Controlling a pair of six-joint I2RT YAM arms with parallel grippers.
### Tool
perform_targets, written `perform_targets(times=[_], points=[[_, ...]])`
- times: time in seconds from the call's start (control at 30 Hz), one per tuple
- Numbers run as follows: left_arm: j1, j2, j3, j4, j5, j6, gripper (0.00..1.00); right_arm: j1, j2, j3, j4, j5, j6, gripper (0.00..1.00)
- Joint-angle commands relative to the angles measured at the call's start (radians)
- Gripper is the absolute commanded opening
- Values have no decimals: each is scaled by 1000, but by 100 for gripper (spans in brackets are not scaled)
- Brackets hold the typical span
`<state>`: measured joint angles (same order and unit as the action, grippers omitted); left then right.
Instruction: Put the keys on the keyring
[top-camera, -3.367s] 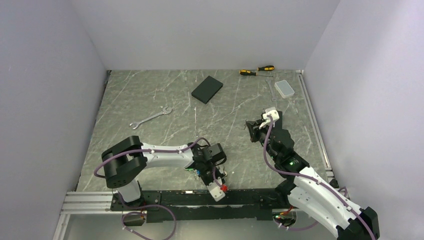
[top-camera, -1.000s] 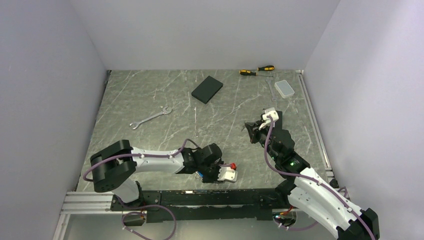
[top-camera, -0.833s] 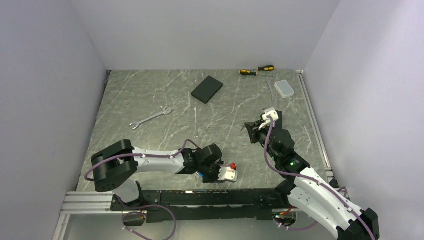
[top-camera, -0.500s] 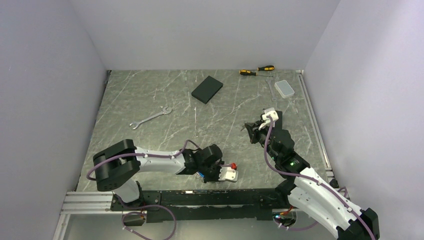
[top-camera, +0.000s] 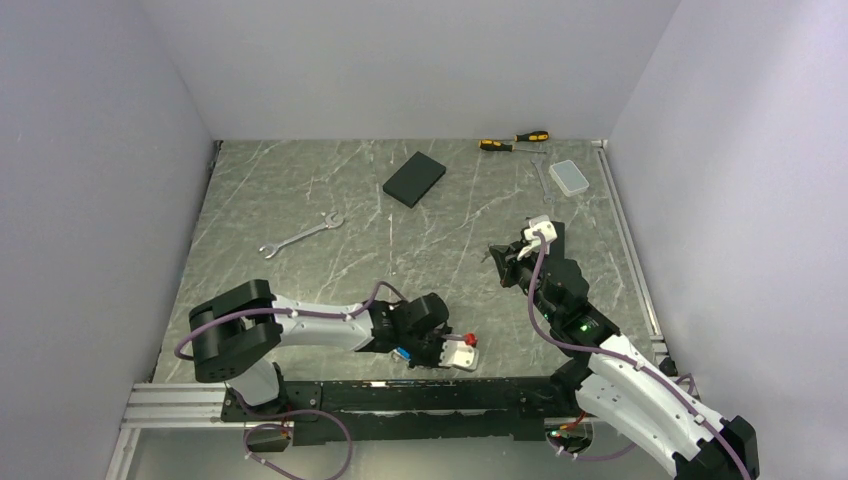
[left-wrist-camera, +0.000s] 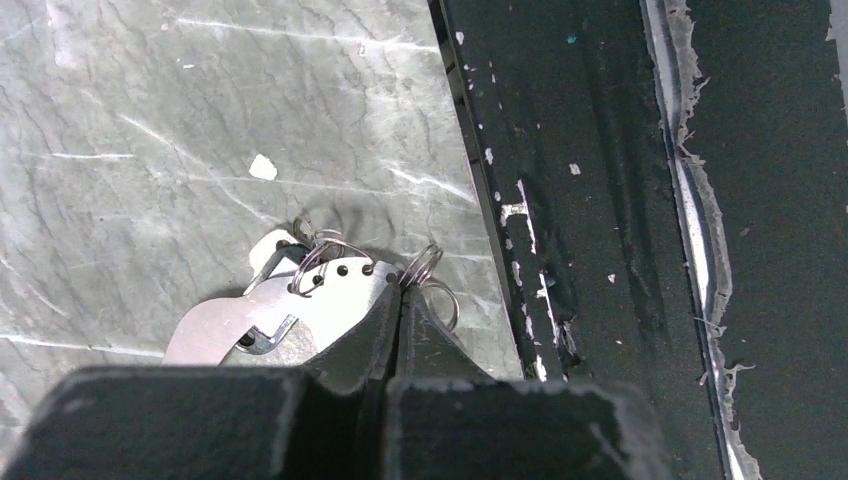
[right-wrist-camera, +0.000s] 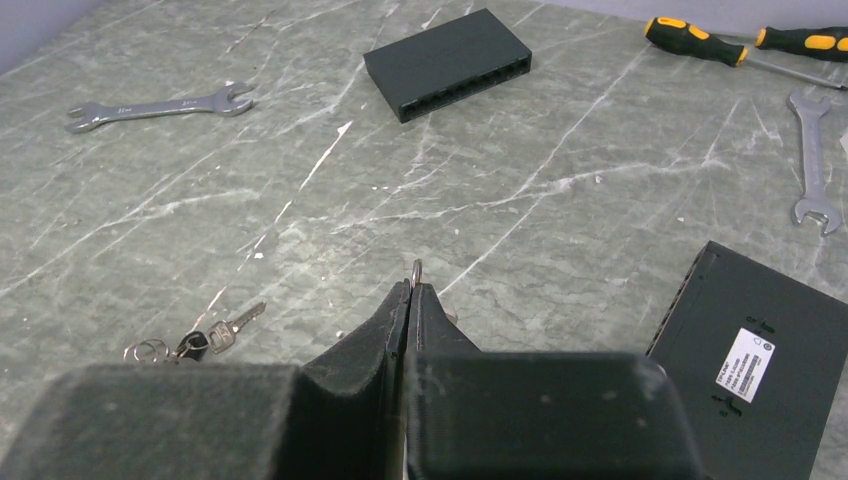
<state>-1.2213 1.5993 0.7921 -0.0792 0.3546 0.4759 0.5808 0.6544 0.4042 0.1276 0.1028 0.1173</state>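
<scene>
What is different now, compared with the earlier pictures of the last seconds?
The left arm turned its wrist rightward by the near edge, then the left gripper closed; its tips now meet at a small wire ring beside a flat metal tag. Unchanged: the right gripper, shut on a thin ring; the wrench, black box and screwdrivers.

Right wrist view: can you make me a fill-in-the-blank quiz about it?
1. The keyring pokes up between the shut ___.
2. ___ wrenches lie on the table.
3. In this view the keys lie ___ of the jaws.
Missing: jaws; two; left.
</scene>
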Motion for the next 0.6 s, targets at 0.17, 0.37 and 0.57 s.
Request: perform_targets(times=[0.17,0.37,0.57], points=[[-51,-15,38,-41,-86,150,0,-3,-5,7,21,2,15,0],[-58,-41,36,-37,-133,203,0,-3,-8,2,24,2,15,0],[-60,-53,54,-142,-241,381,0,-3,0,2,29,-3,15,0]])
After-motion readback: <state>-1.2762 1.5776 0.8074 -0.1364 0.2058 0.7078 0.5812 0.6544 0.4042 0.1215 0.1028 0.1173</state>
